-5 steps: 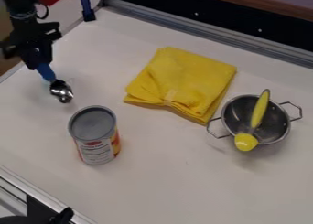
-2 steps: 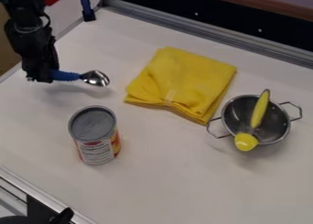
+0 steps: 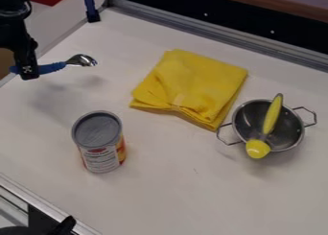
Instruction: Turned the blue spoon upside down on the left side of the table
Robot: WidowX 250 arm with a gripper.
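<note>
Claw [image 3: 29, 76] was at the upper left of the camera view, hanging from the black arm [image 3: 11, 35], fingers closed on the handle of the blue spoon [image 3: 52, 67]. Spoon was up off the bench [image 3: 160, 191], its shadow apart from it, below and to the right of the claw. Handle ran crosswise through the grip: a short blue end stuck out left of the claw, the longer part went right to the shiny metal bowl [image 3: 82, 60], which sat a bit higher in the view than the grip. Couldn't tell which way the bowl faced.

Can [image 3: 97, 133] stood upright on the bench, below and right of the claw, grey end up, label toward the camera. Folded yellow cloth [image 3: 192, 85] lay flat, well to the right of the claw. Metal pot [image 3: 289, 128] with two wire handles was farther right again and lower than the claw, near the cloth. A yellow-handled utensil [image 3: 274, 115] leaned in it, its rounded yellow end [image 3: 258, 148] at the rim on the camera side. Blue strip with a black end [image 3: 93, 16] was above and right of the claw, by the metal rail [image 3: 224, 37].
</note>
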